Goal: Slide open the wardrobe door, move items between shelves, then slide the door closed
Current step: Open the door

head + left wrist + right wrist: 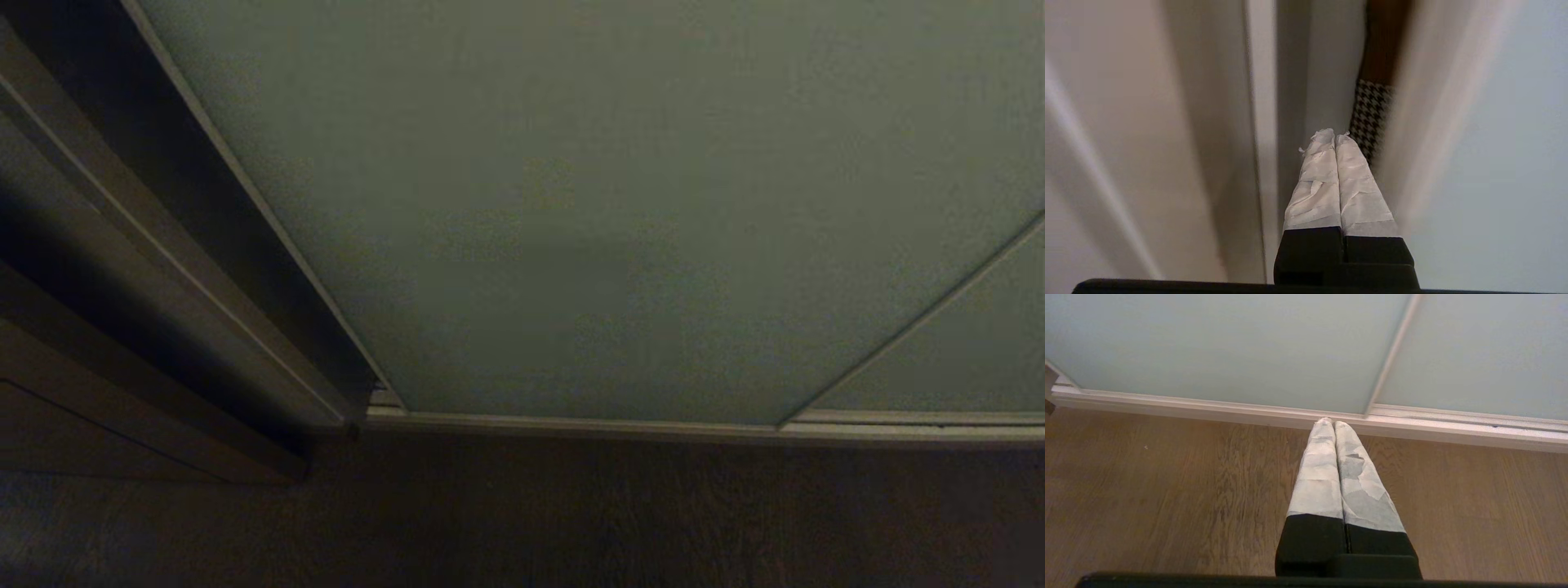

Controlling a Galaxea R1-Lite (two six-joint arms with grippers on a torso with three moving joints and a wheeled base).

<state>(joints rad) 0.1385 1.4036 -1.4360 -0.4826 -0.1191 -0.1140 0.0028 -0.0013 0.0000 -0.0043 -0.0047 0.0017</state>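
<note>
The sliding wardrobe door (620, 204) is a pale grey-green panel filling most of the head view, and neither arm shows there. In the left wrist view my left gripper (1335, 135) is shut with nothing between its tape-wrapped fingers. It points into a narrow gap beside the door's light frame edge (1425, 122), just off that edge. The door (1502, 155) lies on one side of the gap and a white upright (1261, 102) on the other. The items are hidden, and no shelves can be made out. My right gripper (1329, 422) is shut and empty, held well above the floor before the door's bottom rail (1249, 412).
A black-and-white houndstooth cushion (1372, 118) shows through the gap, with a brown part above it. A light side panel (122, 269) stands left of the door. A second door panel (963, 359) overlaps at the right. Wooden floor (1147, 490) runs along the rail.
</note>
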